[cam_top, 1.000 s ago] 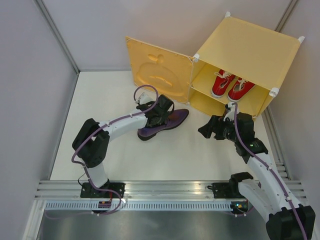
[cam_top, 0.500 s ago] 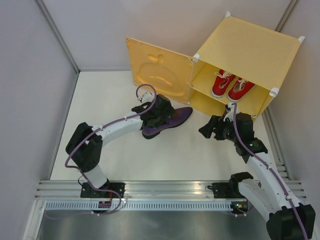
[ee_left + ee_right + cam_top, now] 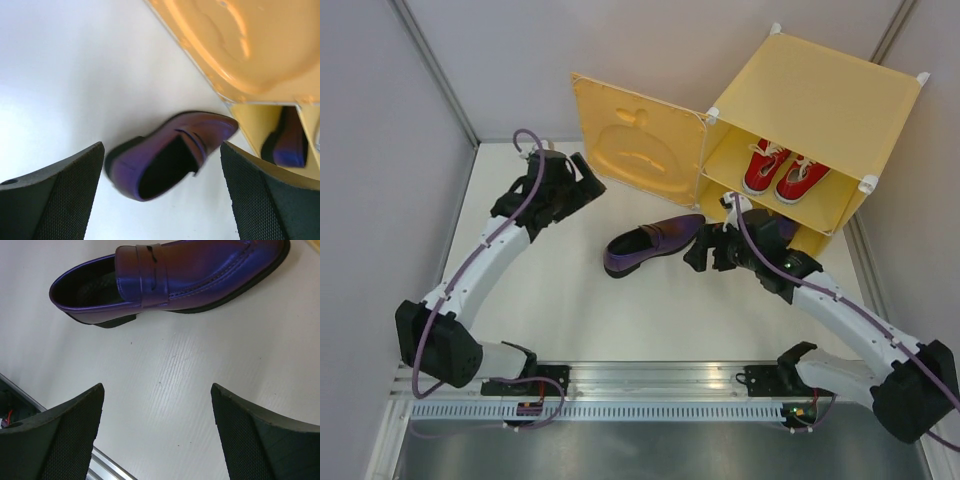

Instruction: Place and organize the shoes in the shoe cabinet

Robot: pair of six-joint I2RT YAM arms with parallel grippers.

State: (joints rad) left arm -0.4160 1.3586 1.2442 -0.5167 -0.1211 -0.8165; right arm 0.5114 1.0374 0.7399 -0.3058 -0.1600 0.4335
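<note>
- My left hand (image 3: pixel 575 182) is released and empty, raised over the surface (image 3: pixel 570 310) just in front of the open door (image 3: pixel 635 140). A careless swing could knock the door and push it toward the opening.
- My right hand (image 3: pixel 156 387) is also spread wide and holds nothing. It hangs well above the surface, just beside the toe end of the purple loafer (image 3: pixel 650 245), which lies on its sole in front of the cabinet (image 3: pixel 820 90) with its toe toward the lower compartment.
- In the right wrist view the loafer sits ahead of my fingers, not between them. If I close now I catch air, or I clip only the sole edge and flick the shoe away.
- The upper looks smooth and glossy, so I judge that a pinch on the rounded toe may slip. The open heel rim looks like the safer hold.
- The surface also looks slick. A nudge rather than a lift could spin the loafer and leave it crooked.
- The other loafer (image 3: pixel 287 140) is in the lower compartment. Pushing this one in blindly could shove that one back or leave the pair askew.
- The red sneakers (image 3: pixel 780 170) stand side by side on the shelf (image 3: pixel 735 165) above. The gap below looks low, so a high entry could bump the shelf and disturb them.
- Both arms are near the same shoe, and reaching together risks a collision.
</note>
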